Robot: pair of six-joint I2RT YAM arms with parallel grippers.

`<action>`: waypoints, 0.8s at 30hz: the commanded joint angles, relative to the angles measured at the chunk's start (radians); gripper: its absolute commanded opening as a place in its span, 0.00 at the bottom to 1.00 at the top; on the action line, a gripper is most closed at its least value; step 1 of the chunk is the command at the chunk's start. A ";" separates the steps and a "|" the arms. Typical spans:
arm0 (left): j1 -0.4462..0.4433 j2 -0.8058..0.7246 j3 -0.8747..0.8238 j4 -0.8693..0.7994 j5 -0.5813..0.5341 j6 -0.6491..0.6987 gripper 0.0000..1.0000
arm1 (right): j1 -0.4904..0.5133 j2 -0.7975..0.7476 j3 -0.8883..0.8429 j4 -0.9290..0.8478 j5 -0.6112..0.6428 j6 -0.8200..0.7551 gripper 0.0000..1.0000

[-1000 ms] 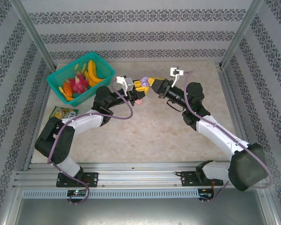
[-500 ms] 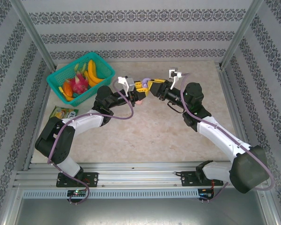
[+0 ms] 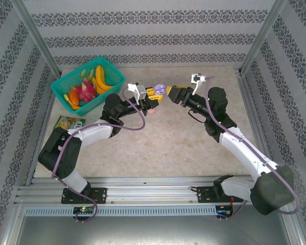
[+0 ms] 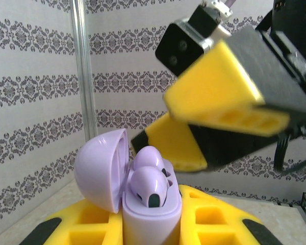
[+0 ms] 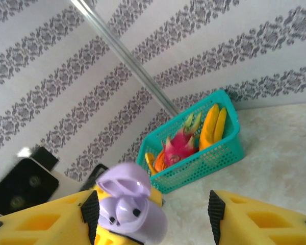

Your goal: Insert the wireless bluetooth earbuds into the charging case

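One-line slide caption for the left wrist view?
Open lilac charging case, two lilac earbuds in it, clamped by the left gripper; the right gripper hangs open just above.

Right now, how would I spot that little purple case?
Find the green basket of fruit at the back left, then look right to the yellow fingers. There the left gripper pinches a lilac case, the only pale purple thing among them, its round lid open over two earbuds.

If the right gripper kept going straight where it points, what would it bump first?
Probably the open lilac case, which the left gripper holds right ahead of the right gripper.
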 commanded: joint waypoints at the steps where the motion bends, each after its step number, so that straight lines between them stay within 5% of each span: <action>1: -0.017 -0.018 -0.020 -0.029 0.020 0.062 0.00 | -0.025 -0.032 0.094 -0.114 -0.019 0.017 0.60; 5: -0.017 -0.017 -0.040 -0.102 0.072 0.099 0.00 | -0.037 0.021 0.234 -0.389 -0.011 -0.052 0.58; 9: -0.018 -0.010 -0.058 -0.132 0.101 0.119 0.00 | -0.041 0.129 0.342 -0.569 -0.039 -0.084 0.44; 24: -0.024 0.023 -0.021 -0.244 0.209 0.148 0.00 | 0.031 0.367 0.489 -0.774 -0.046 -0.159 0.27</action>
